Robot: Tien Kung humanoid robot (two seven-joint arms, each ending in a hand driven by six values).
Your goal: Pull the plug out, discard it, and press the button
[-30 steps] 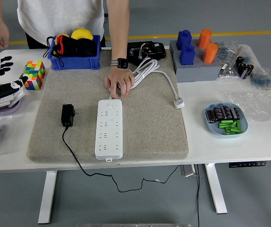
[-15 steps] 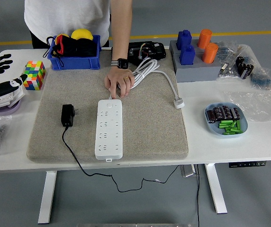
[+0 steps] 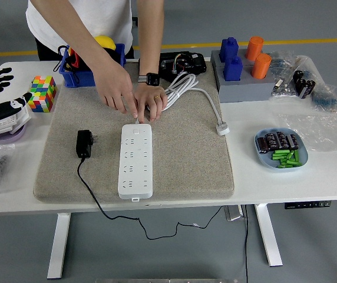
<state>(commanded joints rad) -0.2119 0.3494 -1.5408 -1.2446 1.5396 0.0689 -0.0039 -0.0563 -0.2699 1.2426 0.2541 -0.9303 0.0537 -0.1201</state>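
Observation:
A white power strip lies lengthwise on the grey mat. No plug sits in its sockets. A black plug adapter lies on the mat just left of the strip, and its black cord runs off the table's front edge. A person's two hands meet at the strip's far end: one hand rests there by the coiled white cable, the other hand reaches down with its fingertips at the strip's end. My left hand is at the far left edge, fingers spread and empty.
A blue bin with items and a colourful cube stand at the back left. A grey block with blue and orange cylinders is at the back right. A blue dish of batteries is on the right. The white cable's plug lies on the mat's right edge.
The person's second arm has come in from the top left and reached down to the strip's far end. The other hand, the adapter and my left hand have stayed put.

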